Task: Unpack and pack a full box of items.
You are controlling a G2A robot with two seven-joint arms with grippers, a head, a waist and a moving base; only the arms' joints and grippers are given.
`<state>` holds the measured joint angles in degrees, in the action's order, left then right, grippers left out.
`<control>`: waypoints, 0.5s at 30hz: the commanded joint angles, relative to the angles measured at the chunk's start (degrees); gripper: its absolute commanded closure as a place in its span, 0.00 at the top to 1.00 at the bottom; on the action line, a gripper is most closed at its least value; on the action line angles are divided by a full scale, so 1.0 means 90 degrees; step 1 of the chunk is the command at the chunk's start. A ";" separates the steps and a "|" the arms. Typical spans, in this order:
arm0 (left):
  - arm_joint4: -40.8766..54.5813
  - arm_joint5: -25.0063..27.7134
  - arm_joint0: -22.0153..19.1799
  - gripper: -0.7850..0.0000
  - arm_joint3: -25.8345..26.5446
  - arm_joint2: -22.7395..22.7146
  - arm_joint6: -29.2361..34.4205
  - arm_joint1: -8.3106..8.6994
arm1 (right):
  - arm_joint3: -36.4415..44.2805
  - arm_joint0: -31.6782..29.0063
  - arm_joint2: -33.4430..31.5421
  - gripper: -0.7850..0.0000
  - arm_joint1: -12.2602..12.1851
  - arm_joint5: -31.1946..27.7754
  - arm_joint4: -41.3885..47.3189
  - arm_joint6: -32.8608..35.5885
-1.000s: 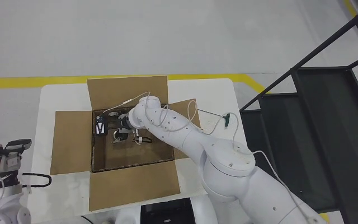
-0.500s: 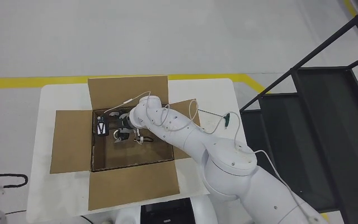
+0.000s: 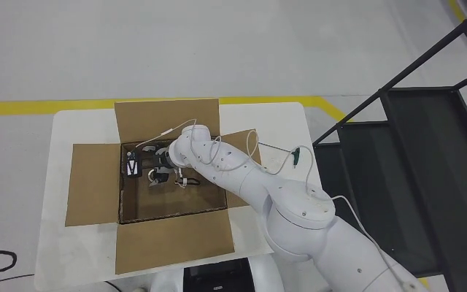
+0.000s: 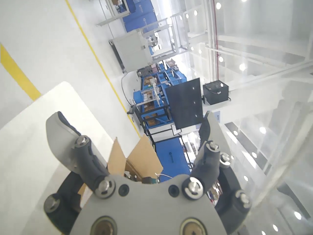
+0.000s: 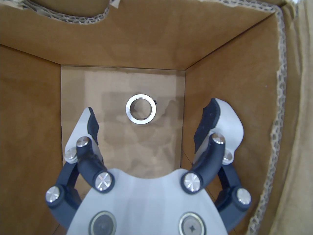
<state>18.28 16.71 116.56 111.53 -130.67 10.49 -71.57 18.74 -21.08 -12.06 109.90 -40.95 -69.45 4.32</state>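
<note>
lying flat, hole upward, metal ring (image 5: 141,109) on box floor (image 5: 115,84) beneath wide-apart right end effector (image 5: 151,108)

The box (image 5: 151,32) is matt brown corrugated cardboard with rough, ragged cut edges, while the ring (image 5: 128,109) is smooth, shiny metal.

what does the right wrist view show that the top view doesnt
Right wrist view: a metal ring lying flat on the floor of the box, ahead of the open right gripper and untouched. Top view: the white table under the box, the flaps spread outward, the right arm reaching in, and dark stairs beside the table. Both: the brown cardboard box, open on top.
</note>
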 commanded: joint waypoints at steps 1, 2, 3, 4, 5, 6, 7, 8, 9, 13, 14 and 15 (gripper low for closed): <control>-0.0033 0.0037 0.0061 1.00 0.0011 0.0137 -0.0183 -0.0045 | 0.0000 0.0000 0.0000 1.00 0.0000 0.0000 0.0000 0.0000; -0.0061 0.0102 0.0120 1.00 0.0043 0.0192 -0.0232 -0.0068 | 0.0000 0.0000 0.0000 1.00 0.0000 0.0000 0.0000 0.0000; -0.0061 0.0102 0.0120 1.00 0.0043 0.0192 -0.0232 -0.0068 | 0.0000 0.0000 0.0000 1.00 0.0000 0.0000 0.0000 0.0000; -0.0061 0.0102 0.0120 1.00 0.0043 0.0192 -0.0232 -0.0068 | 0.0000 0.0000 0.0000 1.00 0.0000 0.0000 0.0000 0.0000; -0.0061 0.0102 0.0120 1.00 0.0043 0.0192 -0.0232 -0.0068 | 0.0000 0.0000 0.0000 1.00 0.0000 0.0000 0.0000 0.0000; -0.0061 0.0102 0.0120 1.00 0.0043 0.0192 -0.0232 -0.0068 | 0.0000 0.0000 0.0000 1.00 0.0000 0.0000 0.0000 0.0000; -0.0061 0.0102 0.0120 1.00 0.0043 0.0192 -0.0232 -0.0068 | 0.0000 0.0000 0.0000 1.00 0.0000 0.0000 0.0000 0.0000; -0.0061 0.0102 0.0120 1.00 0.0043 0.0192 -0.0232 -0.0068 | 0.0000 0.0000 0.0000 1.00 0.0000 0.0000 0.0000 0.0000; -0.0061 0.0102 0.0120 1.00 0.0043 0.0192 -0.0232 -0.0068 | 0.0000 0.0000 0.0000 1.00 0.0000 0.0000 0.0000 0.0000; -0.0061 0.0102 0.0120 1.00 0.0043 0.0192 -0.0232 -0.0068 | 0.0000 0.0000 0.0000 1.00 0.0000 0.0000 0.0000 0.0000; -0.0061 0.0102 0.0120 1.00 0.0043 0.0192 -0.0232 -0.0068 | 0.0000 0.0000 0.0000 1.00 0.0000 0.0000 0.0000 0.0000; -0.0061 0.0102 0.0120 1.00 0.0043 0.0192 -0.0232 -0.0068 | 0.0000 0.0000 0.0000 1.00 0.0000 0.0000 0.0000 0.0000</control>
<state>17.73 17.63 117.65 111.92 -128.93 8.40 -72.18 18.74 -21.08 -12.06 109.90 -40.95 -69.45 4.32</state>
